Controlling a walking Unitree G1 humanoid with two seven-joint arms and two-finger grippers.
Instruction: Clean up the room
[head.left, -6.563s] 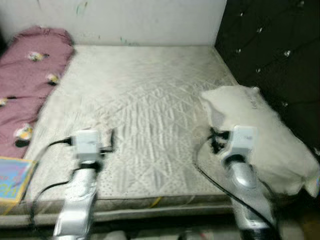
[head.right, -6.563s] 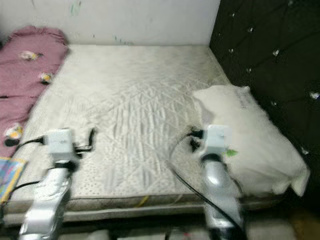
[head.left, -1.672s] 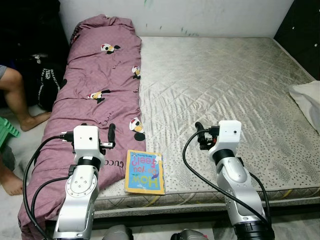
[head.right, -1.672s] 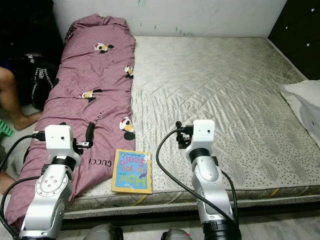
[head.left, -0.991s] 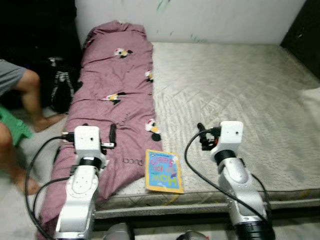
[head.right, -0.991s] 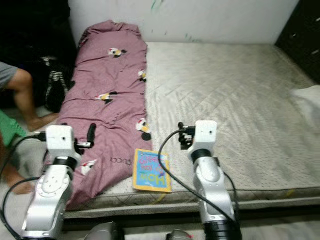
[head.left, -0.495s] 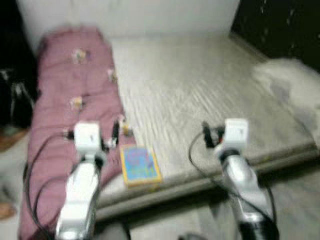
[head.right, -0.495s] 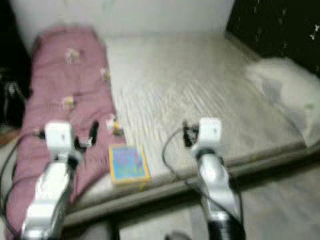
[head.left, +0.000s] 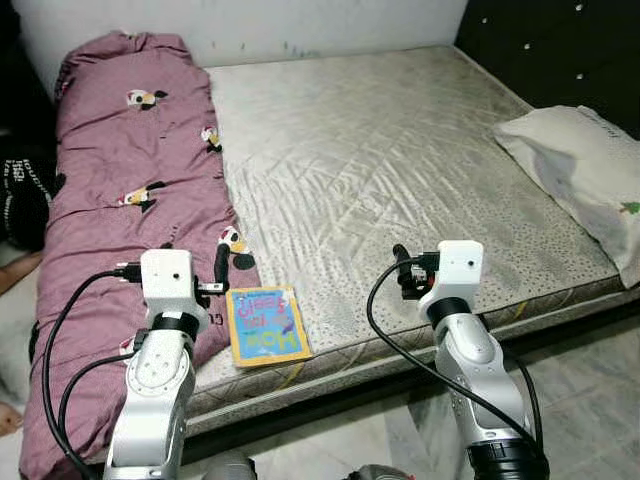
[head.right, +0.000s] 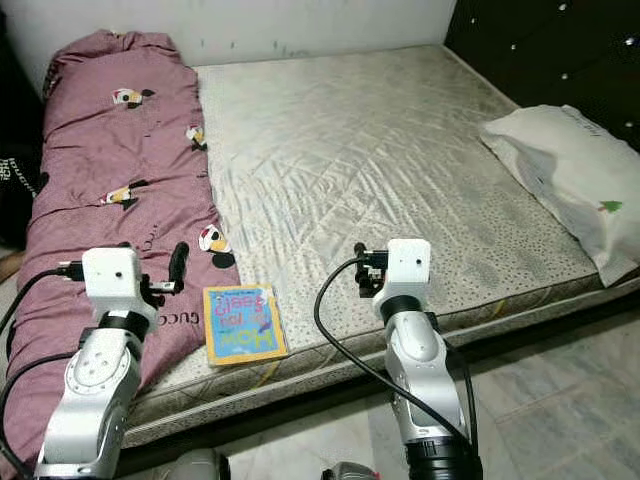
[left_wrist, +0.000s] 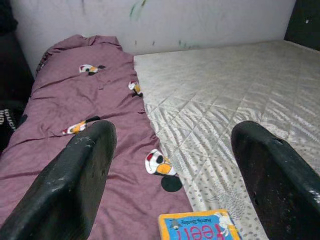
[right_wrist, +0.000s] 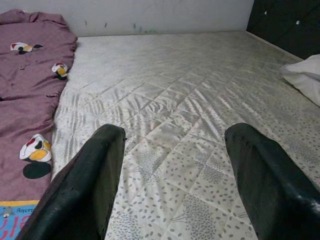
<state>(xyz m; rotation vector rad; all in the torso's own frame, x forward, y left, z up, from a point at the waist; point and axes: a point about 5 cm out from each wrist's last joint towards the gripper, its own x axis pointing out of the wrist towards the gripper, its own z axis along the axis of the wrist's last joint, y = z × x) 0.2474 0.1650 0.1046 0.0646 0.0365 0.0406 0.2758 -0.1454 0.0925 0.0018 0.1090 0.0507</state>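
Note:
A blue picture book (head.left: 265, 325) with a yellow border lies flat near the mattress's front edge, beside a mauve duvet (head.left: 110, 170) printed with birds. A white pillow (head.left: 580, 165) rests at the right end of the mattress (head.left: 380, 150). My left gripper (head.left: 222, 270) hovers over the duvet's edge, just left of the book, and its fingers (left_wrist: 80, 175) stand wide apart and empty. My right gripper (head.left: 402, 270) is held over bare mattress, right of the book, also open with nothing between its fingers (right_wrist: 95, 175).
A black tufted headboard (head.left: 540, 50) runs behind the pillow at the right. A white wall (head.left: 250, 20) closes the far side. A dark bag (head.left: 20, 195) sits on the floor left of the duvet. Pale tiled floor (head.left: 590, 400) lies before the bed.
The camera has swung, the pillow and headboard are still in view at the right and the blur has cleared. Book and duvet keep their places; both arms have moved.

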